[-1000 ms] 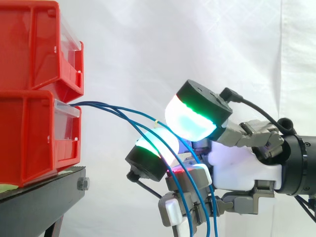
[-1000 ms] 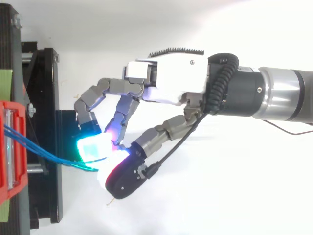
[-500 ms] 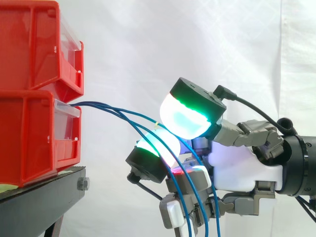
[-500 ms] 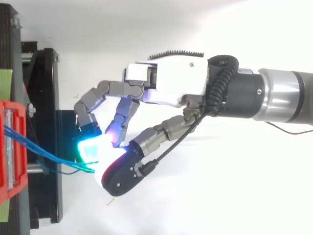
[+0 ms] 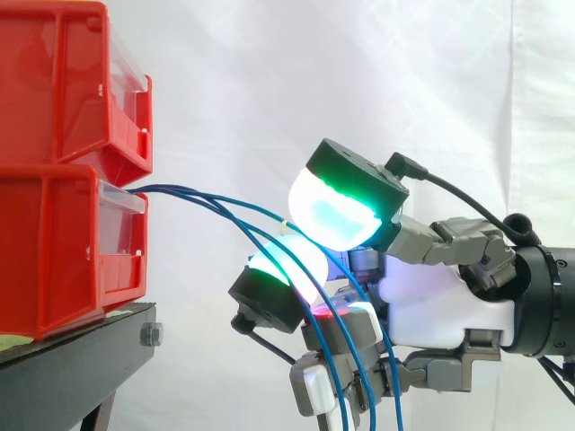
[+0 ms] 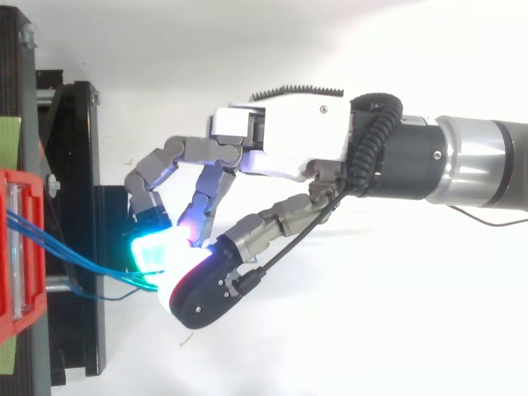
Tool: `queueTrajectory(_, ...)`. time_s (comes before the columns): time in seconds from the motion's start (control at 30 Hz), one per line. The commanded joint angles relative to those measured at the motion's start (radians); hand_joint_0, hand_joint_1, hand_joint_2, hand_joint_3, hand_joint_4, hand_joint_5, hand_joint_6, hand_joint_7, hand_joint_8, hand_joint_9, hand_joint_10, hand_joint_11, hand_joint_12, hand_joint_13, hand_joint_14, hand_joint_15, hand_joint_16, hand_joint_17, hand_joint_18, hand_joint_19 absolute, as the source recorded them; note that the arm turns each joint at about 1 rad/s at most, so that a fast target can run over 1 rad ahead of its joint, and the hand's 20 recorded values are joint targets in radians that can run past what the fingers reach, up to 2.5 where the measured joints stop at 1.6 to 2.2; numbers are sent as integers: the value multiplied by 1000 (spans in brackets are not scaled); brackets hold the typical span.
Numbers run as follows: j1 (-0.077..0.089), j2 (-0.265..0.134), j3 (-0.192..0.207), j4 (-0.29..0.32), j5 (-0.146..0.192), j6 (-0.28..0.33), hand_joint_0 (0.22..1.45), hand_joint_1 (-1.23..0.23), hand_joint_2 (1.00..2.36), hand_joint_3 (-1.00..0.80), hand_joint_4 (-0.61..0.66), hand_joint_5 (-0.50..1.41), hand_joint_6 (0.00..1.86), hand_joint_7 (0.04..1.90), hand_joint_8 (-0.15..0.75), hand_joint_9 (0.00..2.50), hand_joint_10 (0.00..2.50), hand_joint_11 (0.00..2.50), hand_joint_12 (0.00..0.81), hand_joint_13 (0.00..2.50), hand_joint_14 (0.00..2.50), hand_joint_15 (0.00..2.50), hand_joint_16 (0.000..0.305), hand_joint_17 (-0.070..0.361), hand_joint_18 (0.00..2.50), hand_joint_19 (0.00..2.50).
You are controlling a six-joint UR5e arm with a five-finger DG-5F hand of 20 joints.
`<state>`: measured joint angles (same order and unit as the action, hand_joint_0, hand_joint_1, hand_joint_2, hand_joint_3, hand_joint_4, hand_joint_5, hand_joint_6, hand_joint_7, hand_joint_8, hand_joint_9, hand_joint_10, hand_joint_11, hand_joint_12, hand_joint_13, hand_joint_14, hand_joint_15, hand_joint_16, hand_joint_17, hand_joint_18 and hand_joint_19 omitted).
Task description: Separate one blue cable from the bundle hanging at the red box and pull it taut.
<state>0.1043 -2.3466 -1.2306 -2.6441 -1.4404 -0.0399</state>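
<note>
**Side view: blue cables caught between curled fingers, right of the lower red bin**

Nearest the camera, several blue cables (image 5: 166, 189) are seen leaving the top front edge of the lower red bin (image 5: 54, 242). They arc to the right of it and downward, and are draped slack across the front of the hand (image 5: 440, 310), well below the bin's rim.

The hand is held to the right of the lower red bin, apart from it, with the fingertips at about the level of its middle. Its fingers are curled, and two glowing fingertips (image 5: 334, 214) are brought close together with only a narrow gap, through which the cables are passed. How many cables are actually pinched cannot be told.

In the top view the same cables are led from the bin's front to the cyan pad, where they are met by the hand (image 6: 285, 136); one strand sags loose beside the others.

An upper red bin (image 5: 54, 81) is stacked on the lower one, which is carried by a black stand (image 5: 81, 355). A white curtain (image 5: 269, 90) is hung behind.
</note>
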Motion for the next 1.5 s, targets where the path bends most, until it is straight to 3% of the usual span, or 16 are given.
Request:
queueTrajectory(0.0, 0, 1, 0, 0, 0, 0, 535, -653, 1000, -500, 119, -177, 831, 1215, 355, 1169, 26, 1080, 365, 1083, 22, 567, 44, 100, 1060, 480)
queueTrajectory(0.23, 0, 0, 0, 0, -2, -2, 514, -625, 1000, -500, 138, -177, 819, 1166, 359, 1167, 26, 1054, 369, 1084, 21, 563, 45, 102, 1068, 471)
queueTrajectory(0.53, 2, 0, -1, 1, 0, -2, 633, -655, 1000, -488, 93, -174, 820, 1227, 346, 1161, 26, 1025, 353, 1077, 21, 573, 42, 94, 1037, 500)
queueTrajectory(0.77, 2, 0, 0, 0, 0, -2, 617, -713, 1014, -235, 5, -172, 860, 1248, 356, 1149, 25, 1043, 362, 1074, 20, 560, 44, 99, 1056, 476)
queueTrajectory(1.13, 2, 0, -1, 0, 0, -2, 631, -793, 1017, -2, -293, -136, 874, 1326, 362, 1253, 25, 1051, 369, 1089, 19, 555, 48, 107, 1073, 422)
queueTrajectory(1.47, 5, 1, -1, -28, 5, -5, 638, -793, 1017, 16, -264, -135, 880, 1346, 369, 1310, 25, 1106, 369, 1108, 19, 550, 47, 107, 1080, 412)
